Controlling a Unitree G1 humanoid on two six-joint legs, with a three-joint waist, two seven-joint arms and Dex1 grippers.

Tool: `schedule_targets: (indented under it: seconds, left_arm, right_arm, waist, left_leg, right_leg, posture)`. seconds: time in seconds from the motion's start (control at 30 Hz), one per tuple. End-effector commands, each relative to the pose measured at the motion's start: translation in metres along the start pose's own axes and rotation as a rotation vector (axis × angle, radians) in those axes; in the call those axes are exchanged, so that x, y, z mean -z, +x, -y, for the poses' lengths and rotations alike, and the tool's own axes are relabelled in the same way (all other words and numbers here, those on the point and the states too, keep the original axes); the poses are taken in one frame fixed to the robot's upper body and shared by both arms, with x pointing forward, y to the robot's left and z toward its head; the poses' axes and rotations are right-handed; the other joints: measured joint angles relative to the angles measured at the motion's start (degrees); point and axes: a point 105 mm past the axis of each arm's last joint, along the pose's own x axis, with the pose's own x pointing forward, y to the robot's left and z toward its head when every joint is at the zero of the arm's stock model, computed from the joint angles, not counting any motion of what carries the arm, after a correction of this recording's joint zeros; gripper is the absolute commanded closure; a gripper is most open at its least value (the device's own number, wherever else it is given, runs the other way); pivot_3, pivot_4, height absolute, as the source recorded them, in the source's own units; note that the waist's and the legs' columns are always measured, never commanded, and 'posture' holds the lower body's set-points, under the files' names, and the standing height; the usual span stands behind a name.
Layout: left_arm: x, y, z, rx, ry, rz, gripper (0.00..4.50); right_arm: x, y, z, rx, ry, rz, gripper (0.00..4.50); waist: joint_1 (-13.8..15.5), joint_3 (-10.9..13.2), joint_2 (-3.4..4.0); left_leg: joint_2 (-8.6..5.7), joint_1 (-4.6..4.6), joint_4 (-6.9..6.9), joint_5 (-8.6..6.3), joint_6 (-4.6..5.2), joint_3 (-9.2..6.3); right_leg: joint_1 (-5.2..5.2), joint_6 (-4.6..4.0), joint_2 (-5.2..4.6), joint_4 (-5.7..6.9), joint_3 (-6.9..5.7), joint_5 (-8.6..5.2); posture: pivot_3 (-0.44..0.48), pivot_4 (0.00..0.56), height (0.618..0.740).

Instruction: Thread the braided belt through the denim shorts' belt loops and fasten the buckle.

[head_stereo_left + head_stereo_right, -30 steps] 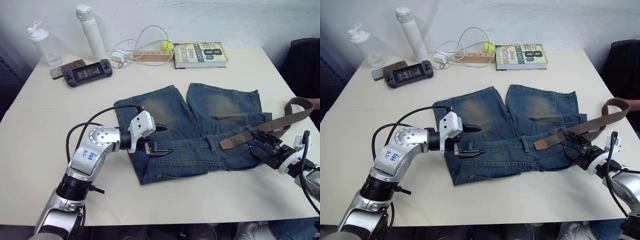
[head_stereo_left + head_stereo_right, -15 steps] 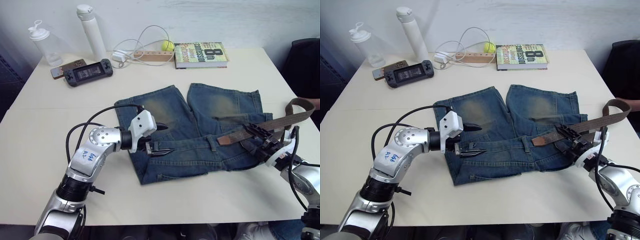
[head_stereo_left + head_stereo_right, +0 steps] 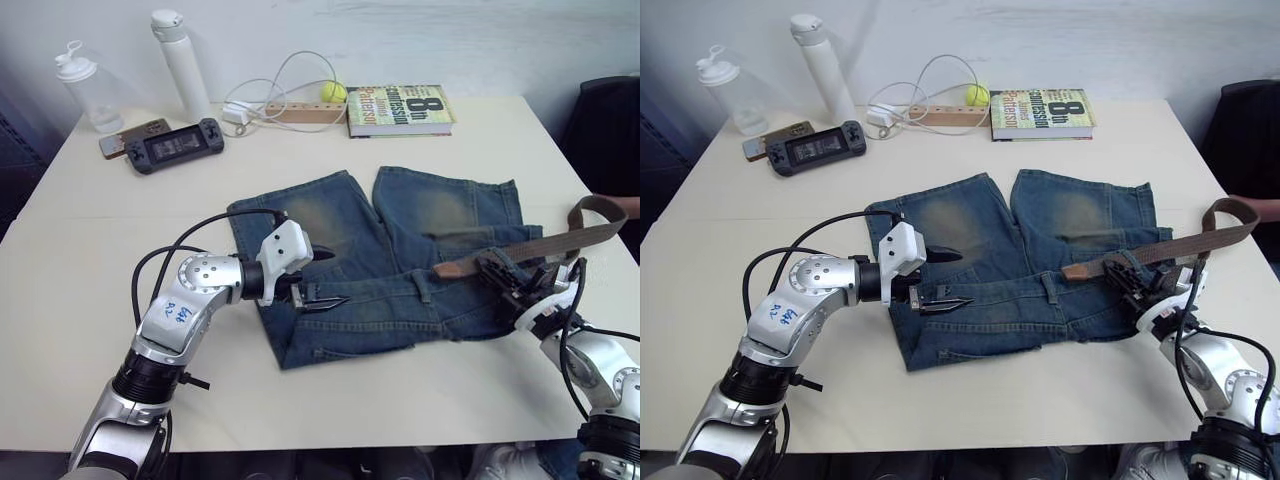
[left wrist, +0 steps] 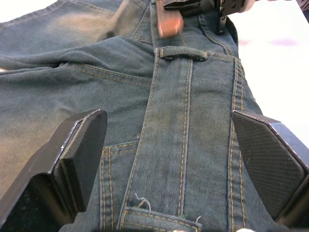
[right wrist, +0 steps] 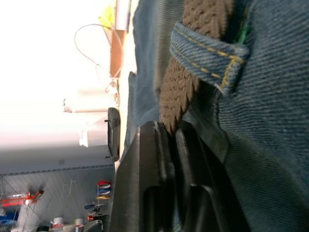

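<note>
At right of frame, the right gripper's (image 3: 1132, 276) fingers pinch the dark-brown braided belt (image 3: 1170, 248), its tan tip pointing left along the blue denim shorts' (image 3: 1010, 270) waistband toward the left gripper's (image 3: 937, 278) open fingers.

We record the denim shorts (image 3: 400, 260) as blue with faded yellowish-tan patches on both legs and tan stitching. The braided belt (image 3: 560, 240) is dark brown, woven, ending in a tan leather tip (image 3: 452, 268). At the frame's top, the book (image 3: 399, 109) has a green cover, beside a yellow ball (image 3: 331, 92) and white cable (image 3: 290, 85).
</note>
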Motion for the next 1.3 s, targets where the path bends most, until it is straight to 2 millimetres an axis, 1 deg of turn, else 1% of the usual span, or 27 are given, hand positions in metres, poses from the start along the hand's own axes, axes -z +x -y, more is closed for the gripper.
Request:
schedule_targets:
  seconds: [0.03, 0.1, 0.17, 0.27, 0.33, 0.47, 0.77, 0.87, 1.0, 1.1, 1.23, 1.3]
  left_arm:
    - [-0.013, -0.005, -0.006, -0.019, 0.042, 0.038, 0.00]
    - [-0.013, -0.006, -0.007, -0.022, 0.045, 0.036, 0.00]
    - [-0.013, -0.006, -0.008, -0.022, 0.046, 0.036, 0.00]
    - [-0.015, -0.003, -0.007, -0.012, 0.049, 0.041, 0.00]
    - [-0.016, -0.003, -0.006, -0.008, 0.051, 0.044, 0.00]
    - [-0.016, -0.002, -0.007, -0.004, 0.051, 0.047, 0.00]
    - [-0.015, -0.002, -0.006, 0.002, 0.047, 0.047, 0.00]
    - [-0.015, -0.002, -0.006, 0.003, 0.047, 0.045, 0.00]
    - [-0.014, -0.002, -0.006, 0.003, 0.047, 0.044, 0.00]
    - [-0.015, -0.001, -0.006, 0.006, 0.047, 0.046, 0.00]
    - [-0.015, 0.000, -0.005, 0.011, 0.048, 0.046, 0.00]
    - [-0.014, 0.000, -0.005, 0.013, 0.047, 0.045, 0.00]
  right_arm:
    - [0.020, 0.002, -0.008, -0.036, 0.011, -0.027, 4.45]
    - [0.027, 0.001, -0.007, -0.031, 0.002, -0.039, 4.45]
    - [0.028, 0.000, -0.005, -0.020, -0.005, -0.030, 4.45]
    - [0.023, -0.004, 0.004, 0.024, -0.044, 0.018, 4.45]
    - [0.019, -0.007, 0.006, 0.030, -0.057, 0.042, 4.45]
    - [0.013, -0.012, 0.006, 0.036, -0.120, 0.055, 4.45]
    - [0.005, -0.017, 0.004, 0.027, -0.164, 0.060, 4.45]
    - [0.012, -0.018, 0.003, 0.018, -0.187, 0.021, 4.45]
    - [0.032, -0.017, 0.004, 0.012, -0.241, -0.021, 4.45]
    - [0.043, -0.014, 0.004, 0.003, -0.272, -0.028, 4.45]
    - [0.054, -0.009, 0.000, -0.016, -0.263, -0.020, 4.45]
    - [0.065, -0.004, -0.004, -0.028, -0.259, -0.033, 4.45]
  waist:
    - [-0.2, 0.0, 0.00]
    - [-0.3, 0.0, 0.00]
    - [-0.2, 0.0, 0.00]
    - [-0.1, 0.0, 0.00]
    - [0.0, 0.0, 0.00]
    - [0.1, 0.0, 0.00]
    - [0.2, 0.0, 0.00]
    - [0.2, 0.0, 0.00]
    - [0.2, 0.0, 0.00]
    - [0.1, 0.0, 0.00]
    - [-0.1, 0.0, 0.00]
    - [-0.2, 0.0, 0.00]
  left_leg:
    - [0.03, 0.00, -0.05, 0.00, -0.01, 0.00]
    - [0.04, 0.00, -0.06, 0.01, -0.02, -0.01]
    - [0.04, 0.00, -0.07, 0.01, -0.02, -0.02]
    - [0.03, 0.01, -0.06, 0.01, -0.02, -0.01]
    - [0.03, 0.01, -0.06, 0.01, -0.02, -0.01]
    - [0.00, 0.01, -0.03, 0.00, 0.00, -0.02]
    - [-0.01, 0.01, -0.03, -0.01, 0.01, -0.04]
    - [-0.01, 0.01, -0.03, -0.01, 0.01, -0.04]
    - [-0.01, 0.00, -0.05, -0.01, 0.01, -0.05]
    - [-0.01, 0.01, -0.06, -0.01, 0.01, -0.07]
    - [0.00, 0.02, -0.08, -0.01, -0.01, -0.07]
    - [0.02, 0.03, -0.11, -0.01, -0.03, -0.07]
  right_leg:
    - [-0.01, 0.00, 0.02, 0.00, 0.00, 0.00]
    - [-0.02, 0.00, 0.04, 0.03, 0.01, 0.00]
    - [-0.02, 0.00, 0.03, 0.04, 0.00, 0.00]
    - [-0.01, 0.00, 0.03, 0.02, 0.00, 0.00]
    - [-0.01, 0.00, 0.03, 0.01, 0.00, 0.00]
    - [0.02, 0.00, 0.00, -0.01, 0.00, 0.00]
    - [0.02, 0.00, 0.00, -0.05, -0.01, 0.00]
    - [0.02, 0.00, -0.01, -0.05, -0.01, 0.00]
    - [0.02, 0.00, 0.00, -0.08, -0.01, 0.00]
    - [0.02, 0.00, 0.00, -0.09, -0.01, 0.00]
    - [0.00, 0.00, 0.02, -0.18, -0.01, 0.00]
    - [-0.01, 0.00, 0.05, -0.18, 0.00, 0.00]
  posture:
    - [0.000, 0.150, 0.734]
    - [0.000, 0.150, 0.734]
    - [0.000, 0.150, 0.734]
    - [0.000, 0.150, 0.734]
    - [0.000, 0.150, 0.734]
    - [0.000, 0.150, 0.734]
    - [0.000, 0.150, 0.734]
    - [0.000, 0.150, 0.734]
    - [0.000, 0.150, 0.734]
    - [0.000, 0.150, 0.734]
    - [0.000, 0.150, 0.734]
    - [0.000, 0.150, 0.734]
